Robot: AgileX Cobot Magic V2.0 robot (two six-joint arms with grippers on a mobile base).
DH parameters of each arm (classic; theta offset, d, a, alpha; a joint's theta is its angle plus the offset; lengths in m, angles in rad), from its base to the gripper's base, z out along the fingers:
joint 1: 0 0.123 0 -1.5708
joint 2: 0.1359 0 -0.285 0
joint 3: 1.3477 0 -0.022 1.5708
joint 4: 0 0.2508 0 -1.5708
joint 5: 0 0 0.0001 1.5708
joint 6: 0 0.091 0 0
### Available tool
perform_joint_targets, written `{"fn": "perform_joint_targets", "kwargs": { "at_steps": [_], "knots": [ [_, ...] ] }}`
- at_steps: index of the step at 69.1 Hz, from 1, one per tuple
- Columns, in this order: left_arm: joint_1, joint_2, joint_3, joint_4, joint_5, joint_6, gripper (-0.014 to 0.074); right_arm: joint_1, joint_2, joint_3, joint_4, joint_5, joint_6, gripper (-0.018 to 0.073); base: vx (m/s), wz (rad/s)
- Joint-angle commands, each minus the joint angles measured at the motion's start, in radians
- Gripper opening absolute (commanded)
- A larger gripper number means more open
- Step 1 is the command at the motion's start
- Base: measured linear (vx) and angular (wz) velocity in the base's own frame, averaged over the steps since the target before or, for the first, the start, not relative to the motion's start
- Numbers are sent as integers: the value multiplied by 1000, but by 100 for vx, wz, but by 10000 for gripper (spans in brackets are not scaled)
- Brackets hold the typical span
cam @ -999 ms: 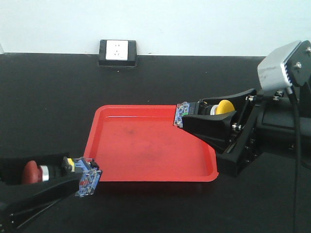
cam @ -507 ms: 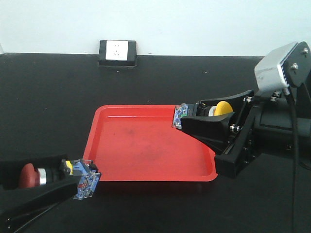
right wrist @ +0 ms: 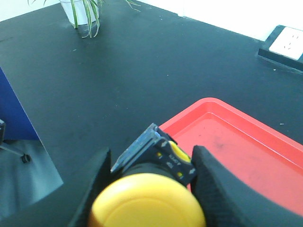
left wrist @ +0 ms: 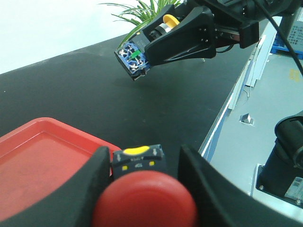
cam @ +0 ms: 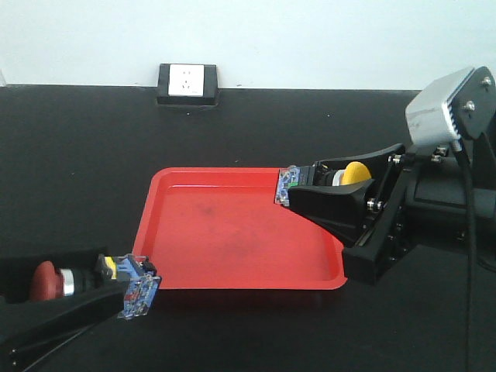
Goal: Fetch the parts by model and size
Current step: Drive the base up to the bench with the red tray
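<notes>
Nothing here can truly be read. The black collar of the red-capped push-button switch (left wrist: 142, 188) carries a line of tiny white lettering between yellow marks. The black collar of the yellow-capped push-button switch (right wrist: 151, 190) bears the same sort of print, and both are too small and blurred to make out. At four o'clock in the left wrist view, a white sticker (left wrist: 296, 185) on a black machine housing (left wrist: 288, 153) shows barcode-like lines, illegible too.

2 arms extended, both end effectors loaded.
Left end effector (cam: 128, 279) lies low and near-horizontal, fingers clamped on the red-capped switch (cam: 48, 280). Right end effector (cam: 298, 183) slopes gently downward, fingers clamped on the yellow-capped switch (cam: 356, 172).
</notes>
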Motion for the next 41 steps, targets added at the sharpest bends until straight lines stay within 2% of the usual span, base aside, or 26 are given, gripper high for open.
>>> {"fn": "perform_joint_targets", "kwargs": {
  "at_steps": [1, 41],
  "knots": [
    [2, -2, -37, -72, -2, 2, -6, -3, -12, -27, 35, -26, -9, -5, 0, 0],
    [2, -2, -37, -72, -2, 2, -6, -3, -12, -27, 35, -28, -9, -5, 0, 0]
  ]
}}
